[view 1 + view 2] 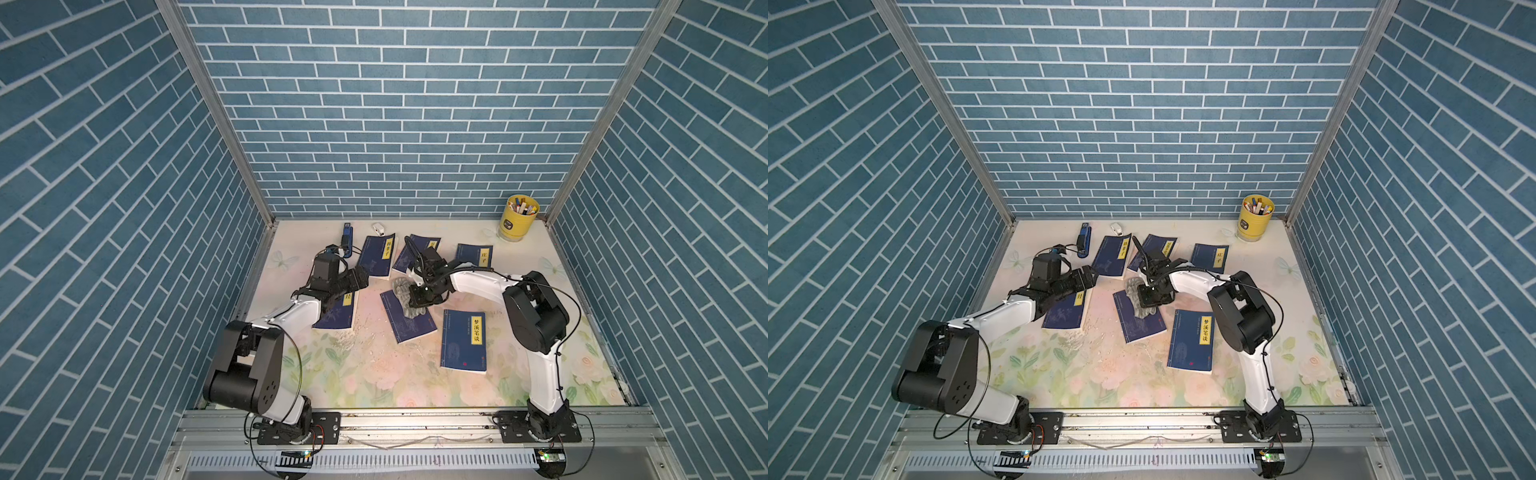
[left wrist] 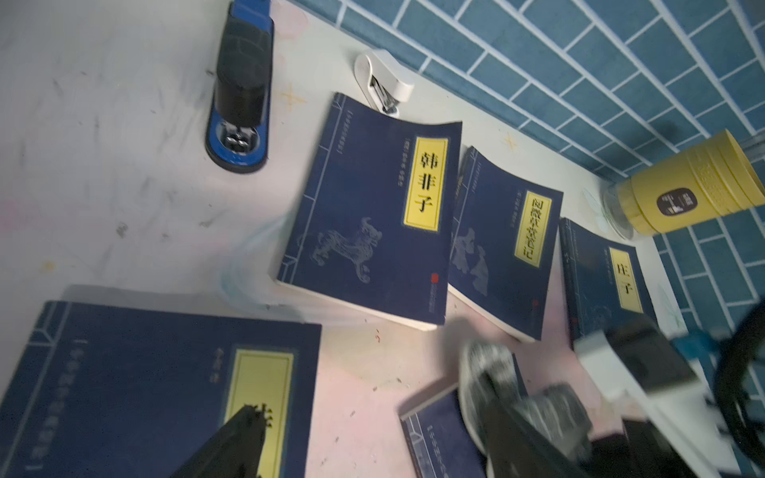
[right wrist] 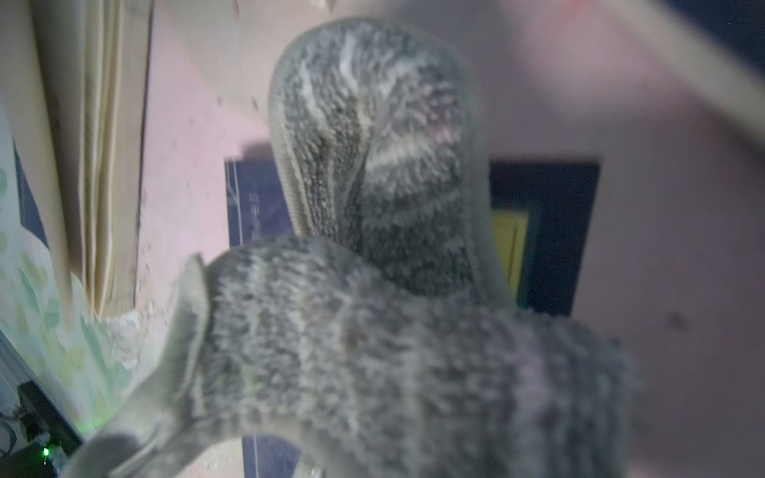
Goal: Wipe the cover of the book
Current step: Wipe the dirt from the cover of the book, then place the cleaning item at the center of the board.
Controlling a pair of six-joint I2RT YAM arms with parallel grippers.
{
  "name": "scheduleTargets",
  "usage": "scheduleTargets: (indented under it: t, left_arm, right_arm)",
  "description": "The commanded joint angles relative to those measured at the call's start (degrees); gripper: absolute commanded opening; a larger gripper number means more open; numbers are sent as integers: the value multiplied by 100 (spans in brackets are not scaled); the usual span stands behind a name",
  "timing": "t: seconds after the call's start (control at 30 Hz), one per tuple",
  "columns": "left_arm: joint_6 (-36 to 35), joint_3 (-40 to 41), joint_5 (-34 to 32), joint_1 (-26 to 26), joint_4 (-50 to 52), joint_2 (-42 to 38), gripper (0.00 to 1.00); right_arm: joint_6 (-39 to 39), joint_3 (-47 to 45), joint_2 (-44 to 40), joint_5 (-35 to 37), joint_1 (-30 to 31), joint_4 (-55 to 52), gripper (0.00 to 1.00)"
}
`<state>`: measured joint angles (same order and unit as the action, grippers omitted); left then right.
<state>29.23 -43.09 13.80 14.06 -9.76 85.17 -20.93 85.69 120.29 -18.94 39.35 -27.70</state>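
A pale floral-print table (image 1: 374,386) stands inside blue brick-patterned walls (image 1: 395,104). A yellow pen cup (image 1: 519,220), full of pens, stands upright in the far right corner. Near the back wall lies a blue-and-black stapler (image 1: 347,240), with a small white stapler (image 1: 378,228) close by on its right. Navy books with yellow title labels lie flat. "韩非子" (image 1: 378,257), "阅微草堂笔记" (image 2: 505,244) and "庄子" (image 1: 473,254) form a back row. "梦溪笔谈" (image 1: 464,340) lies nearer the front right. Another navy book (image 1: 338,318) lies partly hidden at the left. Whitish specks (image 1: 353,345) are scattered mid-table.
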Motion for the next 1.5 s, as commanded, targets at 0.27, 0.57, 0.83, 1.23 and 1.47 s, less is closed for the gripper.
scheduleTargets:
  t: [0.27,0.57,0.83,1.23,1.47]
  left_arm:
    - [60,195,-130,219,68,-252,89]
    - [-60,-137,-118,250,187,93,89]
    - [-47,-169,-226,448,253,176,89]
    - [134,274,-317,829,170,-41,89]
    - [390,514,-308,1219,-83,71,88]
  right_arm:
    - [338,-518,-51,680,-258,-504,0]
    - [95,-2320,-1495,1001,245,-630,0]
    - [-32,-2740,-2447,1159,162,-778,0]
    - [142,-2226,-2731,2353,-889,-1479,0]
    - [317,-1830,-2462,2319,-899,-1562,32]
